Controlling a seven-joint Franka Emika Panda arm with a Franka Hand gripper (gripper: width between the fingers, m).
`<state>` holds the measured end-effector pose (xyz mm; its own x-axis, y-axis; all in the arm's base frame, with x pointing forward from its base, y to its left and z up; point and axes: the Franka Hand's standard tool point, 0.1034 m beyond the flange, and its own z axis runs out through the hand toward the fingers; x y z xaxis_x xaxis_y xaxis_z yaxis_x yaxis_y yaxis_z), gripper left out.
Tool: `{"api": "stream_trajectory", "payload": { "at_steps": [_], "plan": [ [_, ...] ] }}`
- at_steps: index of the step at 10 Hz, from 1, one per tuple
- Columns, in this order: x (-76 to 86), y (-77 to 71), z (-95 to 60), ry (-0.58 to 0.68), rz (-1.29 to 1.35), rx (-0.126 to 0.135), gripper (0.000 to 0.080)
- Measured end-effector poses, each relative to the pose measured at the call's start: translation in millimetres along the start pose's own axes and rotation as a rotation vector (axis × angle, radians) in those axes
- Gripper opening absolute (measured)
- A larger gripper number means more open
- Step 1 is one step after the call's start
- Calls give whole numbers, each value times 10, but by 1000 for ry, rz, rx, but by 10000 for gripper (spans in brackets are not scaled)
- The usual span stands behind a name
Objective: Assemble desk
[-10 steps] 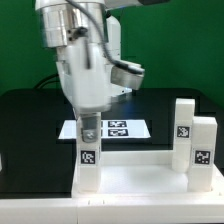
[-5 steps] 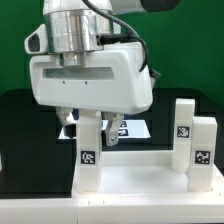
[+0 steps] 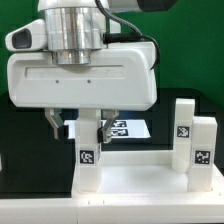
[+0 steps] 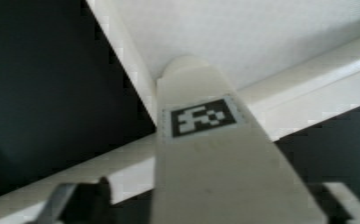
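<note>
The white desk tabletop (image 3: 135, 182) lies flat at the front of the table. A white leg (image 3: 88, 150) with a black-and-white tag stands upright in its corner on the exterior view's left. My gripper (image 3: 82, 128) hangs over that leg, open, with one finger (image 3: 55, 124) on either side of the leg's top and a gap only to the left one. In the wrist view the leg (image 4: 209, 140) runs up between my fingertips (image 4: 60, 202), with the tabletop's rim (image 4: 275, 60) beyond it. Two more legs (image 3: 184, 125) (image 3: 203, 148) stand at the tabletop's right end.
The marker board (image 3: 128, 128) lies on the black table behind the tabletop, partly hidden by my hand. A green backdrop stands at the rear. The wide gripper body covers much of the exterior view's upper middle.
My hand has turned about its vertical axis, from side-on to broadside, and now straddles the left leg with fingers spread. The tabletop has not moved.
</note>
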<state>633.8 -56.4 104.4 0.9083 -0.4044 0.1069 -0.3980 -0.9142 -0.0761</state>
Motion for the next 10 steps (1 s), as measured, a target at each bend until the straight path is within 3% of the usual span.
{"api": "stream_trajectory", "payload": {
  "at_steps": [1, 2, 6, 9, 10],
  "plan": [
    [-1, -2, 1, 0, 27, 1, 424],
    [-2, -3, 4, -1, 116, 1, 284],
    [-9, 21, -15, -1, 535, -10, 284],
    [-55, 8, 9, -26, 1035, 13, 284],
    [-60, 2, 13, -41, 1176, 32, 284]
  ]
}}
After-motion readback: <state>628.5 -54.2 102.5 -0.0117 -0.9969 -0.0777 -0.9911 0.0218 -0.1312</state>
